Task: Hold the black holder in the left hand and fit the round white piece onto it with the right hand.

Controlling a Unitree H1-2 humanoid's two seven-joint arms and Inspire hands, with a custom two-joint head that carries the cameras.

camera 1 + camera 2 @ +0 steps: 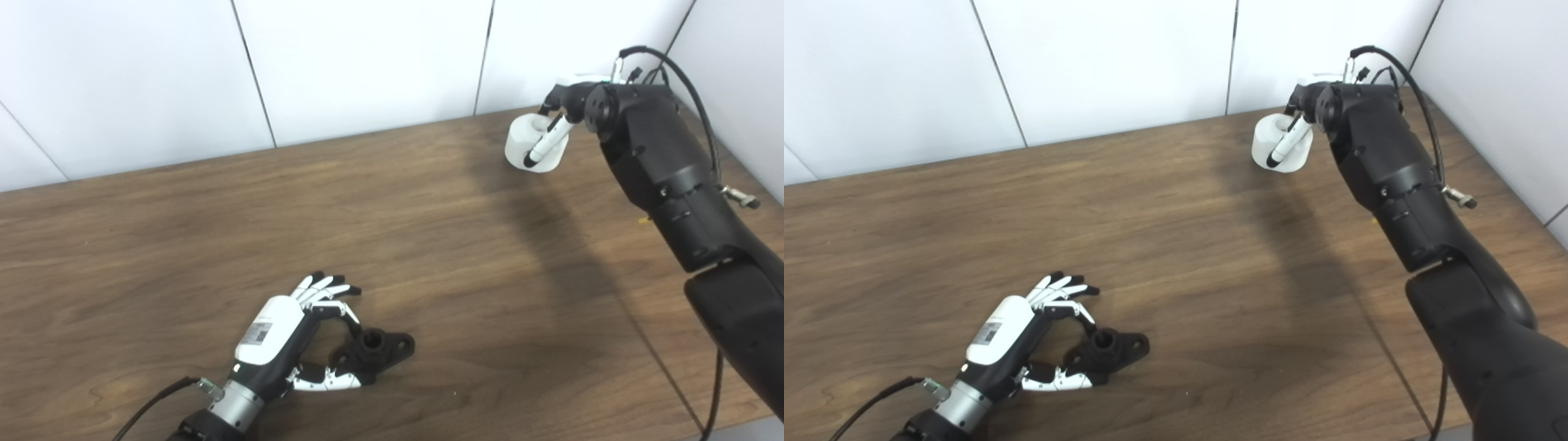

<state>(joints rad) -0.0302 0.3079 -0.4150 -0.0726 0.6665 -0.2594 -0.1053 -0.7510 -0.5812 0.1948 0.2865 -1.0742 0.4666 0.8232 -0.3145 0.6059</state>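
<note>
The black holder [375, 349] lies flat on the wooden table [429, 245] near the front left, its short tube pointing up. My left hand [288, 334] is open around it: the fingers [324, 289] spread above its far-left side and the thumb lies along its near edge. Whether the thumb touches it is unclear. At the back right, the round white piece [528, 142] is in my right hand [566, 101], shut on it with one finger across its front and another over its rim. Most of that hand is hidden behind the wrist. I cannot tell if the piece is off the table.
White wall panels [367, 67] rise right behind the table's far edge and along its right side. A black cable [692, 92] loops over the right forearm [661, 165]. A bit of the table's front edge shows near the arm.
</note>
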